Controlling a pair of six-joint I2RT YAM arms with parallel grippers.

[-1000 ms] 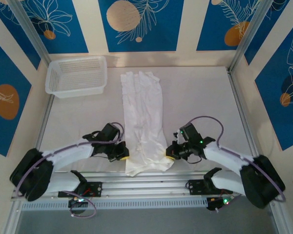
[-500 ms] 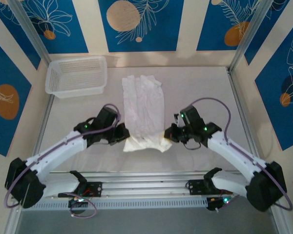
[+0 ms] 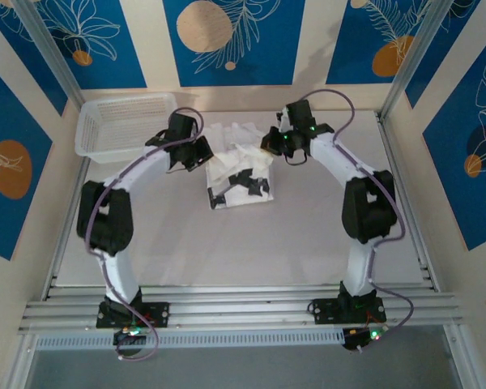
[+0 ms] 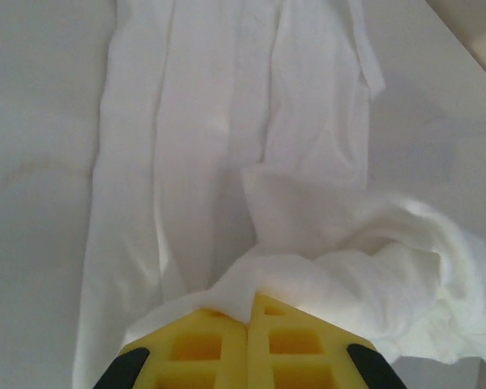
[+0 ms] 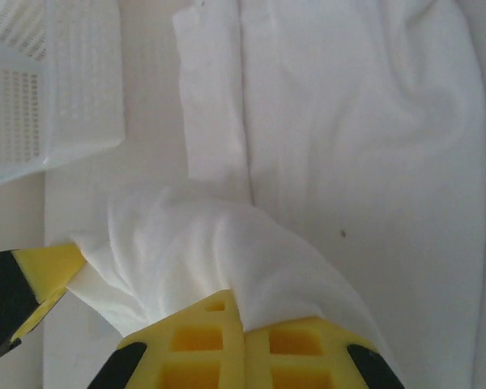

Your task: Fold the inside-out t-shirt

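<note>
A single white t-shirt (image 3: 241, 154) of thin, soft cloth is spread on the pale matte table (image 3: 308, 235), in the upper middle of the overhead frame. Its far portion is laid flat as a long, narrow strip, marked by lengthwise creases. Its near portion is lifted and drawn back over that strip in a loose, puffy fold.

The cloth is held from both sides. In the overhead frame, the left gripper (image 3: 198, 154) is seen at the shirt's left edge and the right gripper (image 3: 269, 146) at its right edge. In each wrist view a bunched edge of cloth, which appears to be the hem, is pinched between yellow waffle-patterned pads that are pressed together. This is seen for the left gripper (image 4: 248, 312) at the bottom centre of its frame and likewise for the right gripper (image 5: 243, 312). A yellow finger of the left gripper is also caught at the lower left of the right wrist frame, touching the raised cloth.

One basket (image 3: 89, 146) of white plastic mesh, rectangular with rounded corners, is set at the upper left of the overhead frame, just beside the shirt. Its perforated floor is seen through the open top.

Two grippers, one shirt and one basket are counted.
</note>
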